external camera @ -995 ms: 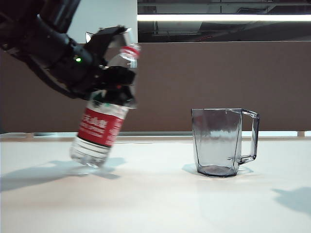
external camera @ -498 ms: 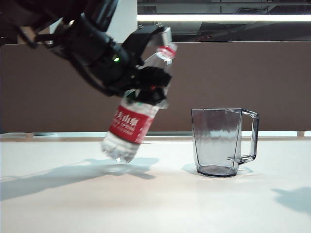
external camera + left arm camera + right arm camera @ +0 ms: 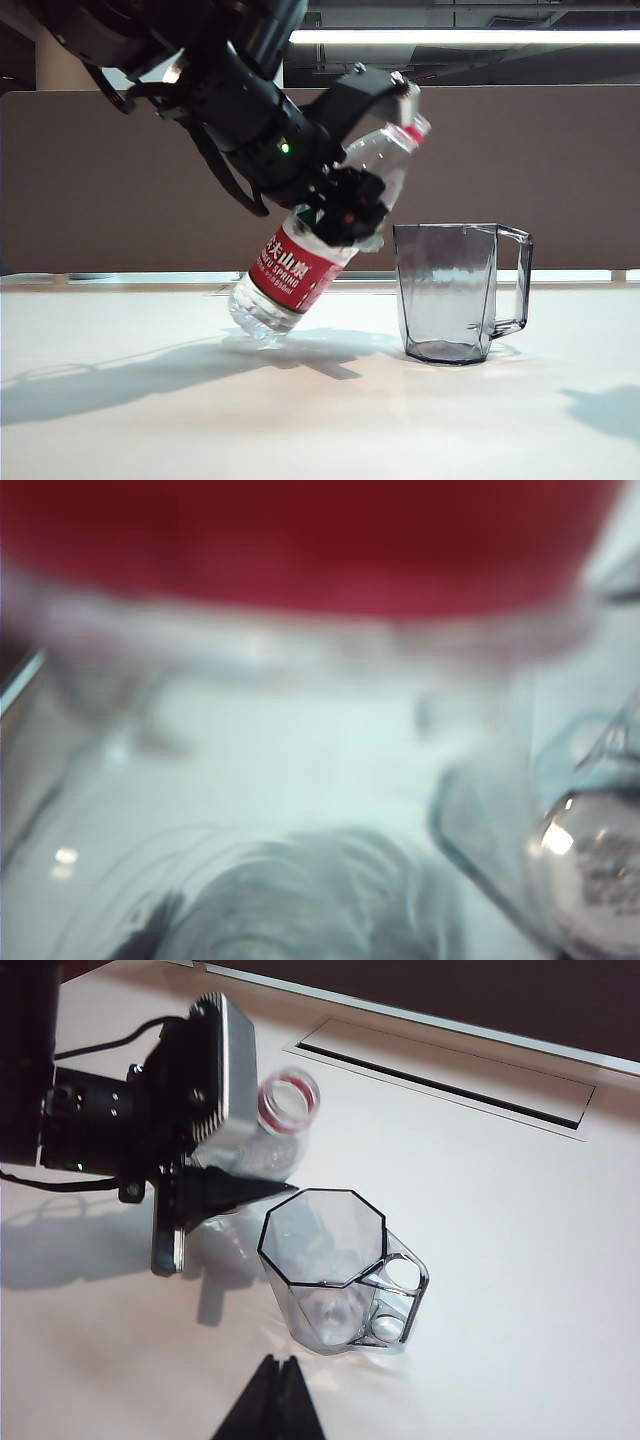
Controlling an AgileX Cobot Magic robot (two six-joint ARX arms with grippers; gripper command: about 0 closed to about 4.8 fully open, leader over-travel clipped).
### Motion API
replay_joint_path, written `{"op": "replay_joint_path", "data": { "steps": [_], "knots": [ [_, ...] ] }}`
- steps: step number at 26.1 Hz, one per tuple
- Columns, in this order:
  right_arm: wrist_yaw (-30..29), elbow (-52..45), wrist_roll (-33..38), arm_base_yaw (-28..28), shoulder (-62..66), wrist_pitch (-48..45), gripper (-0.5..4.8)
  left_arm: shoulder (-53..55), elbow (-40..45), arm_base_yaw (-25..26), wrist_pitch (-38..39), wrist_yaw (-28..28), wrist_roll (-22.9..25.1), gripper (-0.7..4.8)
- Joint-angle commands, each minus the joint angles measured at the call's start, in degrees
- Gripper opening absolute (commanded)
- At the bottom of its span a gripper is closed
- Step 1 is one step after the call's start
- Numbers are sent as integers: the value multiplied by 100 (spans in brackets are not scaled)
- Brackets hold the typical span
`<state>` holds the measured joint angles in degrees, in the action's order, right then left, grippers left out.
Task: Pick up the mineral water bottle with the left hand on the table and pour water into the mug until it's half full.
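Only table slot [image 3: 440, 1075] behind mug [image 3: 335, 1270].

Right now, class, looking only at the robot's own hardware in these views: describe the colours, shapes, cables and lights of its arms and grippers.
The left arm is black and bulky, with loose black cables looped along it and a small green light near the wrist. Its left gripper has angular black fingers and a silvery ribbed plate, seen from the right wrist view. Of the right gripper only two dark pointed fingertips show, close together.

Left arm reaches in from upper left, its tool [image 3: 345, 165] clamped and tilted toward the right. Right tool [image 3: 273, 1400], fingers pressed together, hangs above the tabletop.
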<state>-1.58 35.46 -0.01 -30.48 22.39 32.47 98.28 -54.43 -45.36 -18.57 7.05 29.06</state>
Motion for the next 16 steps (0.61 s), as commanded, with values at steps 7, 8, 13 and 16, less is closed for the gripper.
{"op": "replay_joint_path", "data": {
  "steps": [7, 8, 13, 16],
  "knots": [
    [-9, 50, -17, 2, -4, -94, -2, 77, -63, -155, -234, 557, 636, 213],
    [-9, 50, -17, 2, -4, -96, -2, 77, -63, -155, -232, 629, 837, 213],
    [-9, 50, -17, 2, -4, -96, -2, 77, -66, -155, -249, 809, 1152, 213],
    [-9, 50, -17, 2, -4, -96, -2, 77, -68, -155, -297, 1034, 1169, 213]
  ]
}}
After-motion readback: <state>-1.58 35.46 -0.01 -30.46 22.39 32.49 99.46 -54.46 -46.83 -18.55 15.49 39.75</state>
